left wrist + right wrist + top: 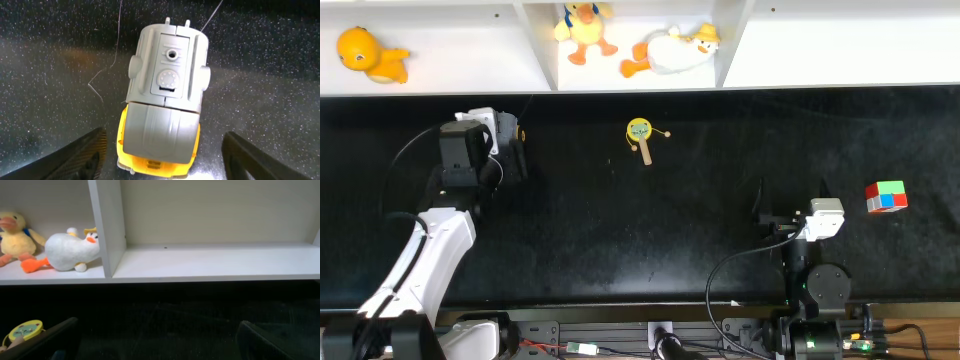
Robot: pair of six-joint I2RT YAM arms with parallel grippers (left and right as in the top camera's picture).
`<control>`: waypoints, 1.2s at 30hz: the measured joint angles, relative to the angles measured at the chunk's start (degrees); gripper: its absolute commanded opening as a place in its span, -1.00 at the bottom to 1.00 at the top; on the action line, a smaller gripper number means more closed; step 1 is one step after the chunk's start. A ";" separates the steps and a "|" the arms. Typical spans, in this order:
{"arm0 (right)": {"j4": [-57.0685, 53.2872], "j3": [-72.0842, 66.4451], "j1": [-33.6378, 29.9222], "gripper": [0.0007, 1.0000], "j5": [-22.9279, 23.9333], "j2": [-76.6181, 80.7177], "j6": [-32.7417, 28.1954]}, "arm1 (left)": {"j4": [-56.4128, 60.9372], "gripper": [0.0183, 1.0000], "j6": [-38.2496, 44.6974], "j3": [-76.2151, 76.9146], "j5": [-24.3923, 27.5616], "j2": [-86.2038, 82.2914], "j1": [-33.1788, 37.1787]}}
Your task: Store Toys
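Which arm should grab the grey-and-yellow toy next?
Left: the left end effector hangs open over the grey-and-yellow toy, a finger on each side. The right end effector faces the shelf, far off.

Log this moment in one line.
left gripper: jaws open at grey-yellow toy | right gripper: jaws open | rattle, cube: on table

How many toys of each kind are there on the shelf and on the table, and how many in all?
3 ducks on the shelf: orange duck, yellow duck, white duck
1 rattle drum on the table
1 coloured cube on the table
1 grey and yellow toy on the table
Total: 6
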 measured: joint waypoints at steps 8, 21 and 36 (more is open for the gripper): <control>0.00 0.00 0.00 0.99 0.00 0.00 0.00 | 0.15 -0.04 0.02 0.00 -0.07 1.81 0.02; 0.00 0.00 -0.02 0.99 0.00 0.00 0.00 | -1.27 -0.37 0.68 0.00 -0.28 1.09 0.00; 0.00 0.00 -0.02 0.99 0.00 0.00 0.02 | -18.10 -0.38 1.55 -0.20 -4.13 -17.31 0.00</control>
